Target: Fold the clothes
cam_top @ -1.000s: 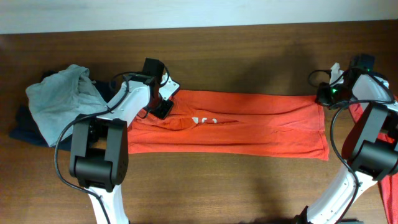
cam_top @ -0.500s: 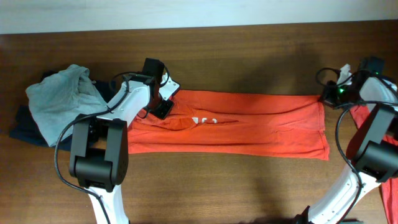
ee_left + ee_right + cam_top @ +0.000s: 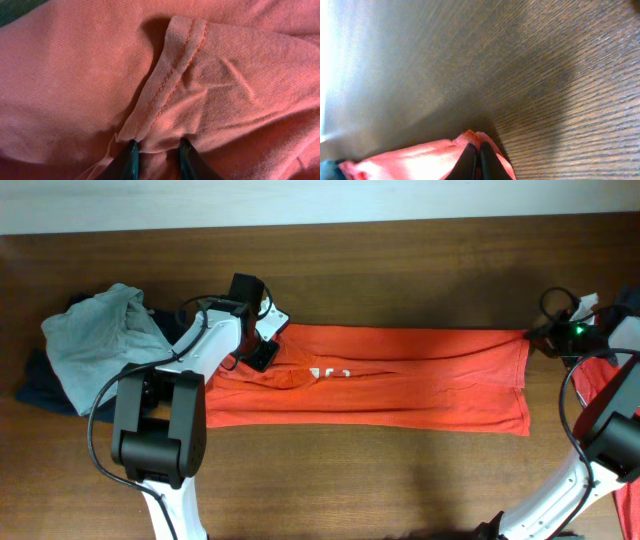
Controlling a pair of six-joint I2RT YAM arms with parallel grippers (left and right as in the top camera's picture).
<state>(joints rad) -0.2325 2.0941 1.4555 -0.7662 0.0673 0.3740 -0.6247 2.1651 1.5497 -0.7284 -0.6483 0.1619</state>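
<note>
Far left: a pale grey-blue garment [image 3: 100,340] lay crumpled over a dark navy garment [image 3: 35,385] on the tabletop [image 3: 400,270].
Left end effector [image 3: 157,156]: clenched on a stitched fold of the orange-red T-shirt [image 3: 225,100], at its left end.
Centre: that T-shirt lay stretched flat in 1 long band, white lettering showing.
Right end effector [image 3: 475,152]: fingers pinched together on the T-shirt's far right corner.
Far right: 1 more orange-red garment [image 3: 630,505] showed at the edge.
</note>
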